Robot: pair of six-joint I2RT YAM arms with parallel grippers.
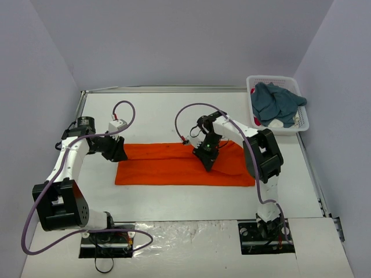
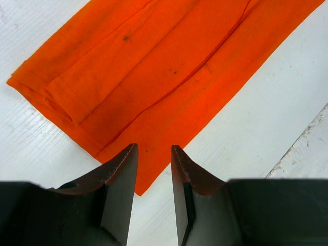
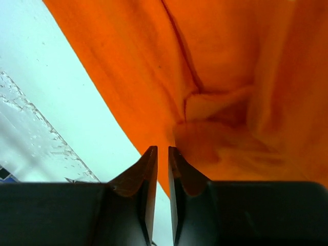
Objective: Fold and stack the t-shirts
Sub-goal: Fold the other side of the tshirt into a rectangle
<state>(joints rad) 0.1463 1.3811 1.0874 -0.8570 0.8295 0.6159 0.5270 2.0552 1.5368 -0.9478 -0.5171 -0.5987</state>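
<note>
The orange t-shirt [image 1: 168,168] lies on the white table as a long folded strip. My left gripper [image 1: 120,153] hovers at its left end, open and empty. In the left wrist view the gripper [image 2: 154,148] stands over the near corner of the orange t-shirt [image 2: 154,66]. My right gripper [image 1: 207,161] is over the strip right of its middle. In the right wrist view the gripper [image 3: 159,149] shows a narrow empty gap at the edge of the orange t-shirt [image 3: 230,66], which is creased there. The teal-blue t-shirt [image 1: 277,103] lies crumpled in the basket.
The white lattice basket [image 1: 305,124] stands at the table's far right corner. A sheet of clear plastic film [image 1: 191,237] covers the near edge between the arm bases. Purple cables loop above both arms. Grey walls enclose the table.
</note>
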